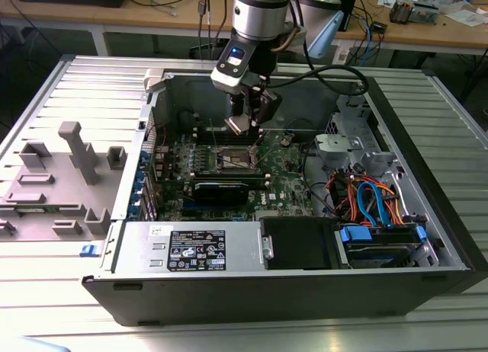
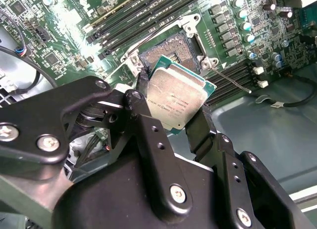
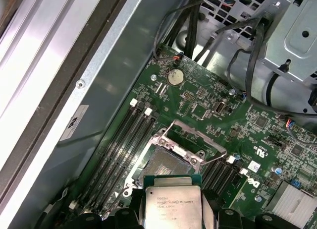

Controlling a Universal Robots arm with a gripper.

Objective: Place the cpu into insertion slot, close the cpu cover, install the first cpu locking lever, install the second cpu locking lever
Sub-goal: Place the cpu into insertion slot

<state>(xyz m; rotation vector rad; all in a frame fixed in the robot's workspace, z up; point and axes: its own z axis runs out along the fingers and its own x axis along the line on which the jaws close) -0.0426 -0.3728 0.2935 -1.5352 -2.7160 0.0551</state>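
While my claw point(image 2: 171, 109) is clamped on the cpu point(image 2: 176, 97) by two edges, it hangs tilted just above the open insertion slot point(image 2: 171, 50), not seated; cpu cover point(image 3: 178, 145) swung up off it.

Cpu point(image 2: 178, 97): silvery-tan metal lid, matt, smooth; green edge.
Gripper point(image 2: 170, 104): black, satin-smooth links; bright metal screws.
Motherboard point(image 3: 247, 125): glossy green board.
Computer case point(image 3: 114, 85): dull grey sheet metal, smooth.
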